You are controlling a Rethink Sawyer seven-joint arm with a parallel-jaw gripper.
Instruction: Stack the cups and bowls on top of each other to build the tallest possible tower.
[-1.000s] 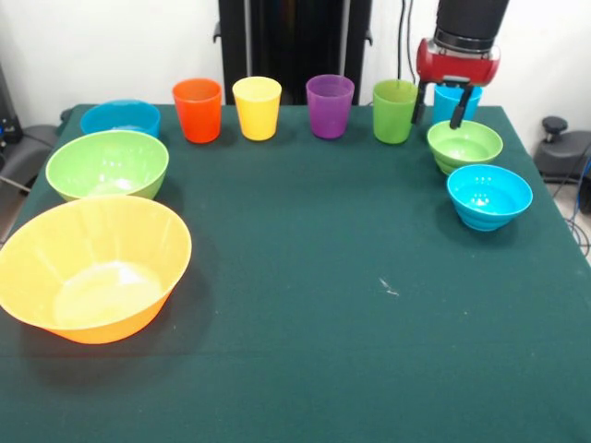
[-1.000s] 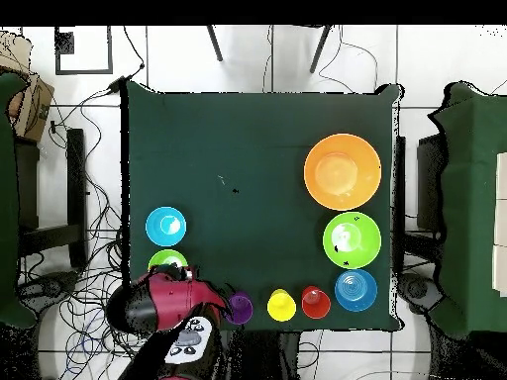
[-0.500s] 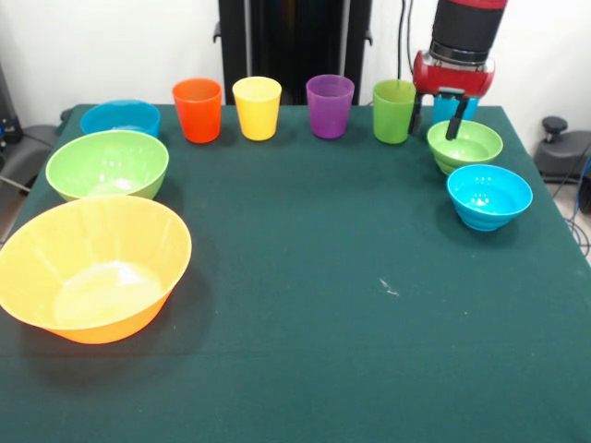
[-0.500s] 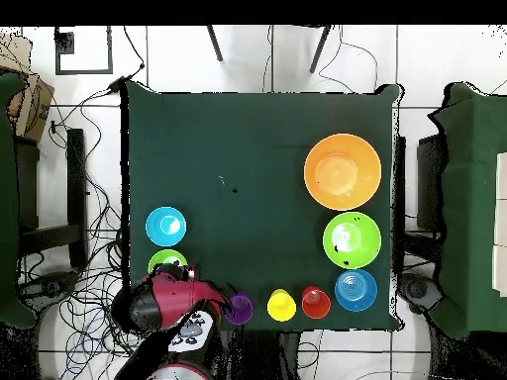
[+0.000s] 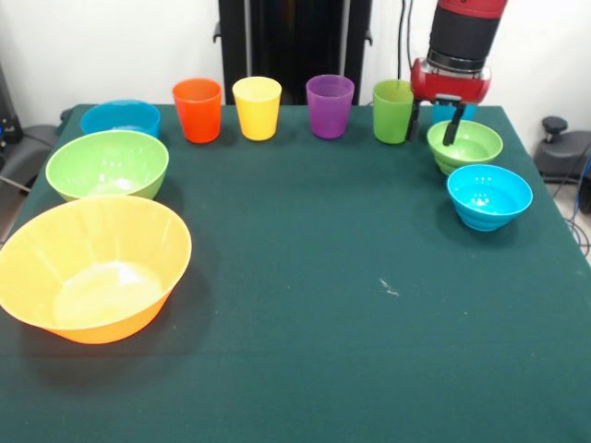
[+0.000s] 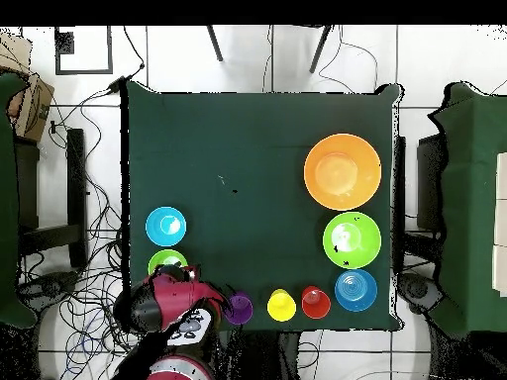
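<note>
Front view shows my gripper (image 5: 433, 122) spread wide above the small green bowl (image 5: 464, 145), hiding most of the light blue cup (image 5: 452, 112) beside the green cup (image 5: 392, 111) near the tabletop's (image 5: 314, 277) corner.

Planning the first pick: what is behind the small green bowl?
Behind the small green bowl stands the light blue cup, mostly covered by the open tool; only its middle part shows.

A table (image 6: 257, 129) covered in dark green cloth stands on a white tiled floor (image 6: 267, 59) strewn with black cables (image 6: 94, 287). Beyond the table in the front view are a white wall (image 5: 92, 46) and a black upright panel (image 5: 295, 37). Seen from overhead, a cardboard box (image 6: 25, 99) sits off the table's left side, and another green-covered table (image 6: 475, 198) stands to its right.
</note>
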